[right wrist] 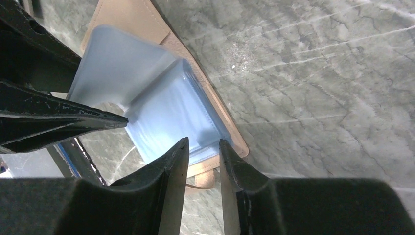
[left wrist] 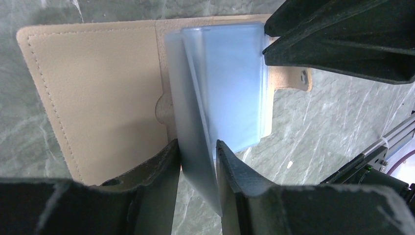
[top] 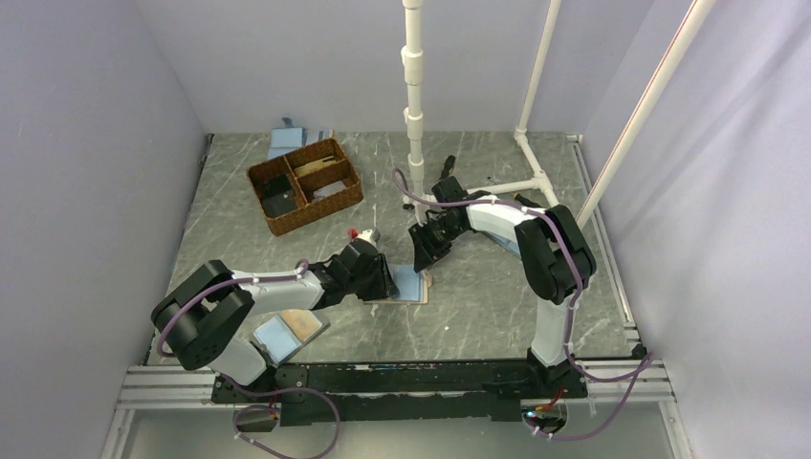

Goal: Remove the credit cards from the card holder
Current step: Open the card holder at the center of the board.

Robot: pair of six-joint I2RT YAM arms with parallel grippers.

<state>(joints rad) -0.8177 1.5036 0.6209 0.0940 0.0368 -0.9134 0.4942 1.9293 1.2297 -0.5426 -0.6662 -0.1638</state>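
Observation:
The card holder [top: 411,285] lies open on the table between the two arms. In the left wrist view its tan inside panel [left wrist: 98,88] lies flat and light-blue frosted sleeves [left wrist: 230,83] stand up from the spine. My left gripper [left wrist: 198,147] is shut on one raised sleeve leaf [left wrist: 193,142]; it also shows in the top view [top: 383,277]. My right gripper [right wrist: 203,144] has its jaws a narrow gap apart, at the far edge of the sleeves [right wrist: 166,117]; its tips show in the left wrist view [left wrist: 264,46]. No card shows apart from the sleeves.
A wicker basket [top: 304,184] with compartments stands at the back left, with blue folders [top: 287,139] behind it. A folder with one brown half [top: 292,330] lies by the left arm's base. A white pipe post [top: 414,115] rises behind the holder.

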